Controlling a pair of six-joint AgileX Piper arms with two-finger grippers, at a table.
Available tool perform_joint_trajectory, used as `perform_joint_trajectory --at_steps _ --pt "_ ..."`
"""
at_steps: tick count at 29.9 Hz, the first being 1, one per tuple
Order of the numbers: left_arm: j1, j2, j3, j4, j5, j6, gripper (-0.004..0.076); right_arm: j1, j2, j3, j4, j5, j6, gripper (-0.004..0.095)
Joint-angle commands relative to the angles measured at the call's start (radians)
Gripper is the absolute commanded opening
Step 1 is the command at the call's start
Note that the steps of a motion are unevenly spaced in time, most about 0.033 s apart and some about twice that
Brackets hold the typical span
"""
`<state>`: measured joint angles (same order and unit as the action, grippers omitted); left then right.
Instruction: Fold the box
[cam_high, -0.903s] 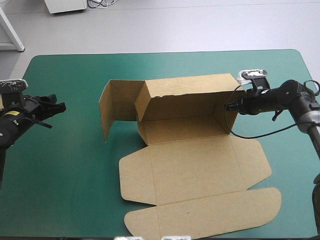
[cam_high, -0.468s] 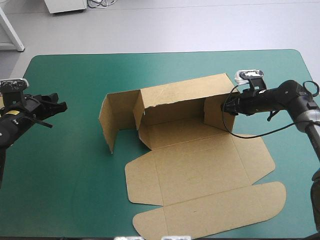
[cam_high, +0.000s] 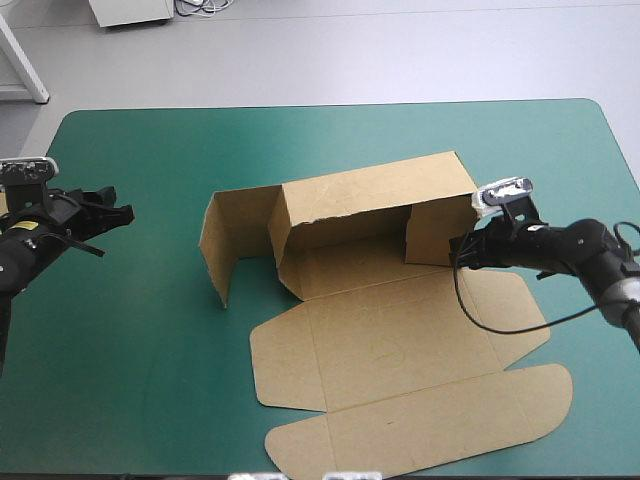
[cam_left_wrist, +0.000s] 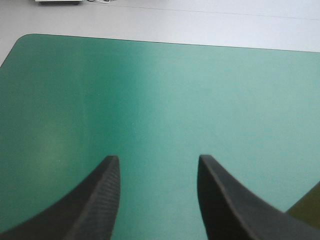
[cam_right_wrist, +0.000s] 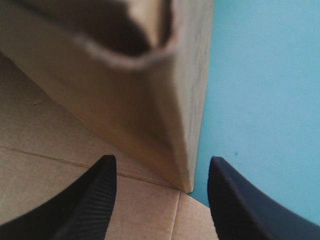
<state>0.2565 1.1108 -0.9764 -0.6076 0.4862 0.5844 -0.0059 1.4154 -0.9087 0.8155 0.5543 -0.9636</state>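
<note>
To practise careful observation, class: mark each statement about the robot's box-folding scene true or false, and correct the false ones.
1. The left gripper has its fingers apart over bare teal-green cover. True.
2. The right gripper is by the right end of the box. True.
3. The right gripper's fingers are shut on the box. False: they stand apart.
4. The back wall stands upright. True.
5. The near flaps are raised. False: the near flaps lie flat on the cover.
</note>
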Motion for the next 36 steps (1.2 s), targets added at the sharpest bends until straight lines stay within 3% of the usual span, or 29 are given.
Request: perform_joint_trajectory --at_steps 1,8,13,21,24,29,33,36 --pt "0.0 -0.015 -0.025 -0.037 -0.053 0.002 0.0349 0.001 -0.08 0.098 0.274 -0.144 -0.266 0.0509" --pt "0.0 -0.015 -0.025 -0.037 -0.053 0.002 0.0349 0.001 -0.059 0.194 0.77 -0.174 -0.761 0.0509" --pt "0.0 -0.015 -0.025 -0.037 -0.049 0.002 0.0349 0.001 -0.027 0.208 0.947 -0.158 -0.97 0.0508" --pt "0.0 -0.015 -0.025 -0.037 -0.056 0.01 0.0349 0.001 0.056 0.208 0.977 -0.09 -0.997 0.0469" --pt "0.0 -0.015 -0.025 -0.037 -0.054 0.013 0.0348 0.001 0.071 0.206 0.982 -0.081 -1.004 0.0328" --pt "0.0 -0.015 -0.025 -0.037 -0.054 0.015 0.0302 0.001 0.068 0.194 0.979 -0.052 -1.037 0.0002" --pt "0.0 -0.015 -0.025 -0.037 -0.042 0.015 0.0257 0.001 0.068 0.174 0.971 -0.057 -0.97 -0.001" --pt "0.0 -0.015 -0.025 -0.037 -0.035 0.016 0.0246 0.001 0.068 0.145 0.879 -0.09 -0.825 -0.001"
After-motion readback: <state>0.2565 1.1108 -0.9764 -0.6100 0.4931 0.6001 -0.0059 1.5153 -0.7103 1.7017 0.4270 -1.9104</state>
